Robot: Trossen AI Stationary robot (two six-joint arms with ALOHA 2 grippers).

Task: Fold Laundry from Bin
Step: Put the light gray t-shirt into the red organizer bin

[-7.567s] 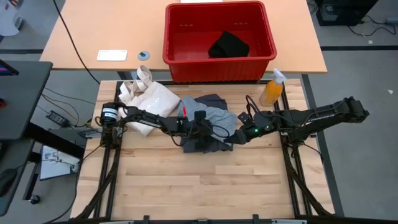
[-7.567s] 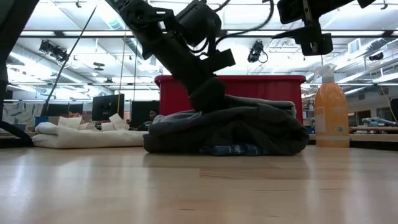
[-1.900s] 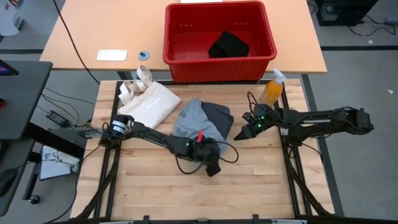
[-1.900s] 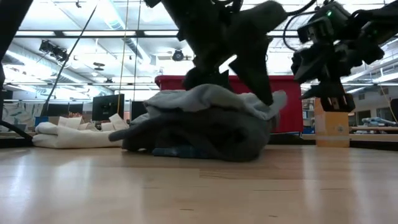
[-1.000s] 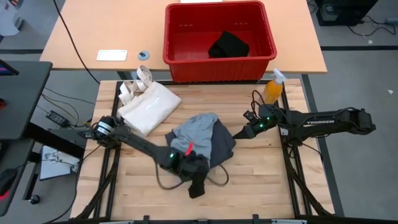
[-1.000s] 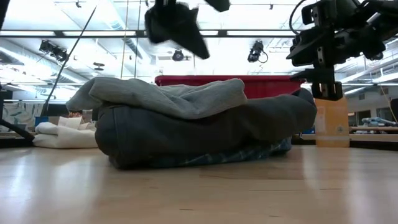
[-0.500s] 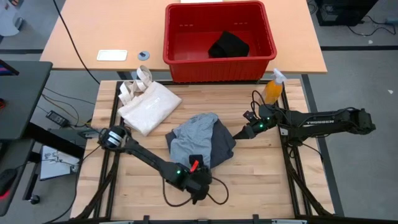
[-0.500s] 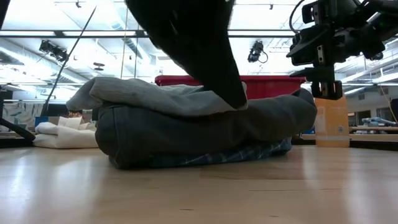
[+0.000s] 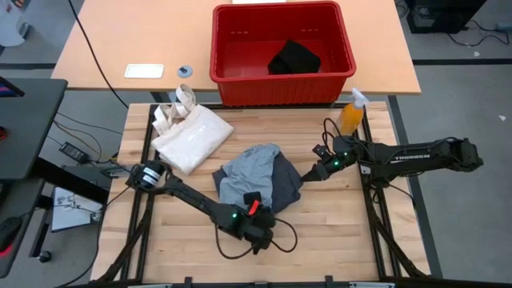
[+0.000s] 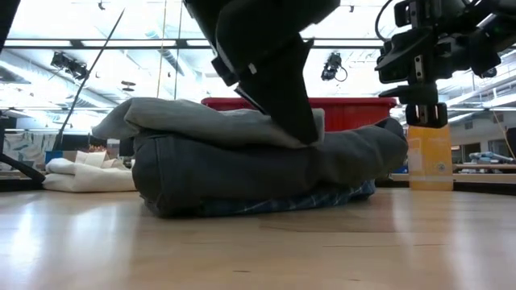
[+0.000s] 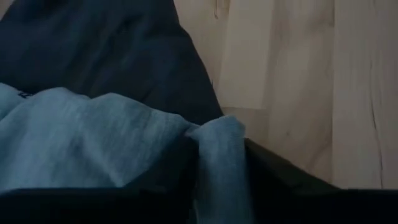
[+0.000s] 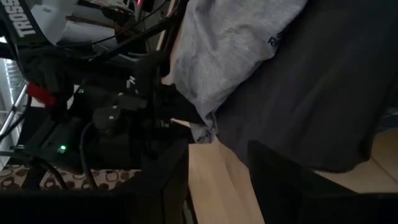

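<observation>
The word "TROSSEN" is printed in white along the right arm [image 9: 416,158], at the right of the high view. The letters "TROSS" are read at the upper left of the right wrist view. Small dark print on the light grey piece [image 12: 236,43] cannot be made out.

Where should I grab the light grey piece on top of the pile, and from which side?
Take the light grey piece by its loose edge at the near end of the pile, where the left gripper sits. In the low view that layer lies on top and overhangs the dark charcoal piece, so approaching low from the near side should lift it alone.
</observation>
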